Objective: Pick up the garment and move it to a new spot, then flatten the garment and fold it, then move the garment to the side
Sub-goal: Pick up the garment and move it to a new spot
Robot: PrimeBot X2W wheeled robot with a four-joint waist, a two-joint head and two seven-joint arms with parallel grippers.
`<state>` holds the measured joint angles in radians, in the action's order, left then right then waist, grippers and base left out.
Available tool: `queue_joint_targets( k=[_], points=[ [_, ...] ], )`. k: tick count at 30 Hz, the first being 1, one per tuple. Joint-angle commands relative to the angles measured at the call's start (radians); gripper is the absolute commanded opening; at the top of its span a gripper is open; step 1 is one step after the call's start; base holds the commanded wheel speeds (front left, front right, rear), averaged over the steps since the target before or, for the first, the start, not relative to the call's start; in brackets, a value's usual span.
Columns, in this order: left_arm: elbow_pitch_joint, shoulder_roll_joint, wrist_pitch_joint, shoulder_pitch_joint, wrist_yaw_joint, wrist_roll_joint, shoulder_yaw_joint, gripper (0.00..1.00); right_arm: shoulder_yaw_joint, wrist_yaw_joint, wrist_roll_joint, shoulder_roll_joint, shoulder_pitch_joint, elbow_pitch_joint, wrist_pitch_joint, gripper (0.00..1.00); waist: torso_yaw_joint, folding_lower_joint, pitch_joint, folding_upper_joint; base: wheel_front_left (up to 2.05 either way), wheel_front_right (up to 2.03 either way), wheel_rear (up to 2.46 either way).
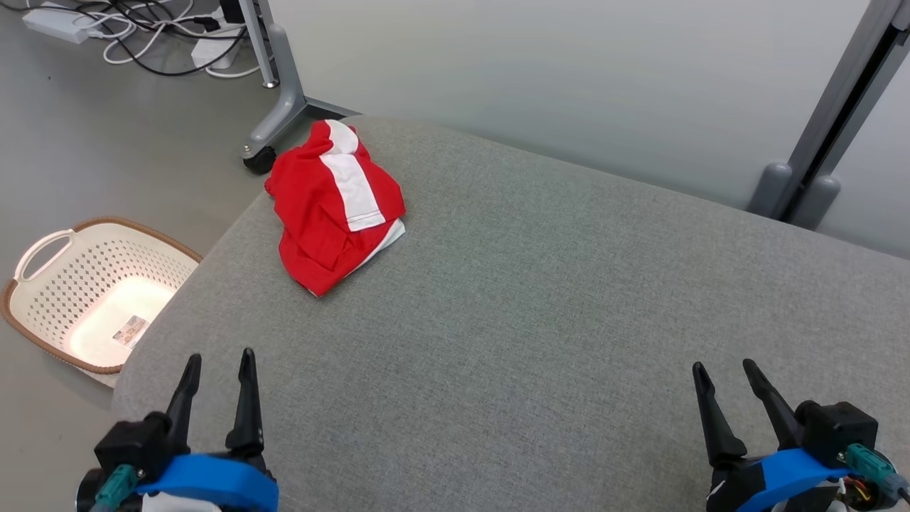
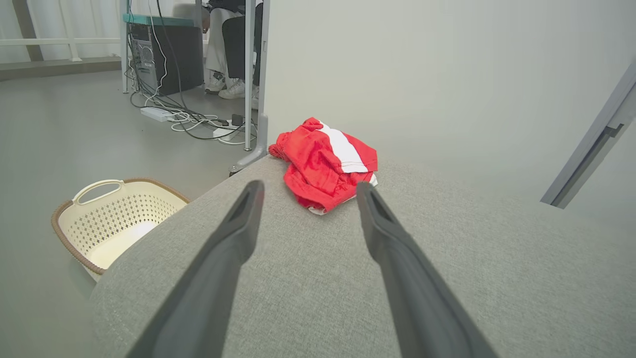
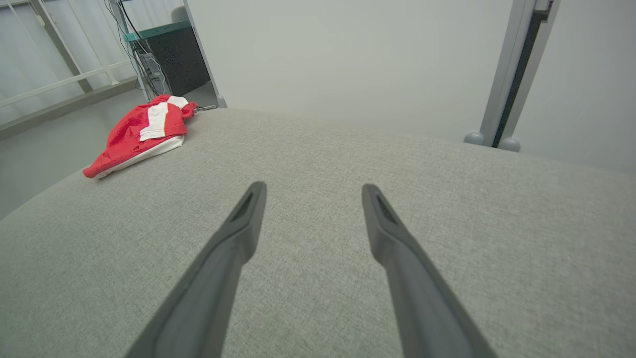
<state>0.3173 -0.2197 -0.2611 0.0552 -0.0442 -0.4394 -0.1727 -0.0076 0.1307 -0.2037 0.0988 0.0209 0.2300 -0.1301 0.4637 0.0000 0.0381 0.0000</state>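
Garment [image 1: 323, 213] pickup turns on which of my arms lies nearer, so I read the table [image 1: 540, 320] from my own edge outward. At the near edge, my left pincer [image 1: 220, 355] sits by the near left corner and my right pincer [image 1: 724, 364] by the near right corner. Both are spread wide and hold nothing, with fingers pointing toward the far edge. Off the left edge, a basket [image 1: 43, 245] stands on the floor. Farther on, the red and white garment lies crumpled at the far left corner, just inside the left edge, its long axis running roughly near to far. It lies almost straight ahead of my left pincer and well apart from my right, so I judge the left arm should reach forward.
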Motion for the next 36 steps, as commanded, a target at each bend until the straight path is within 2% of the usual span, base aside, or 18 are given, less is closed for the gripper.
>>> queue_joint_targets(
  k=[1, 9, 14, 22, 28, 36],
  points=[
    [-0.017, -0.002, 0.002, 0.02, 0.006, -0.003, 0.002, 1.0, -0.002, 0.0, -0.002, 0.007, 0.015, -0.001, -0.001, 1.0, -0.001, 0.0, 0.004, 0.0, 0.0, 0.0, 0.0],
    [-0.178, -0.029, 0.105, 0.088, 0.041, -0.057, 0.055, 1.0, 0.009, 0.0, 0.003, 0.015, 0.033, -0.022, 0.003, 1.0, -0.036, 0.0, 0.059, 0.0, 0.0, 0.0, 0.0],
    [-0.229, -0.093, 0.212, 0.193, 0.071, -0.08, 0.105, 1.0, 0.015, 0.0, 0.014, 0.027, 0.064, -0.045, -0.003, 1.0, -0.072, 0.0, 0.122, 0.0, 0.0, 0.0, 0.0],
    [-0.114, -0.194, 0.344, 0.364, 0.111, -0.131, 0.201, 1.0, 0.05, 0.0, 0.048, 0.049, 0.14, -0.103, -0.031, 1.0, -0.175, 0.0, 0.247, 0.0, 0.0, 0.0, 0.0],
    [-0.006, -0.268, 0.403, 0.455, 0.134, -0.171, 0.271, 1.0, 0.071, 0.0, 0.087, 0.072, 0.21, -0.174, -0.043, 1.0, -0.274, 0.0, 0.386, 0.0, 0.0, 0.0, 0.0],
    [0.095, -0.329, 0.468, 0.528, 0.162, -0.25, 0.364, 1.0, 0.071, 0.0, 0.103, 0.093, 0.237, -0.27, -0.045, 1.0, -0.382, 0.0, 0.555, 0.0, 0.0, 0.0, 0.0]
  ],
)
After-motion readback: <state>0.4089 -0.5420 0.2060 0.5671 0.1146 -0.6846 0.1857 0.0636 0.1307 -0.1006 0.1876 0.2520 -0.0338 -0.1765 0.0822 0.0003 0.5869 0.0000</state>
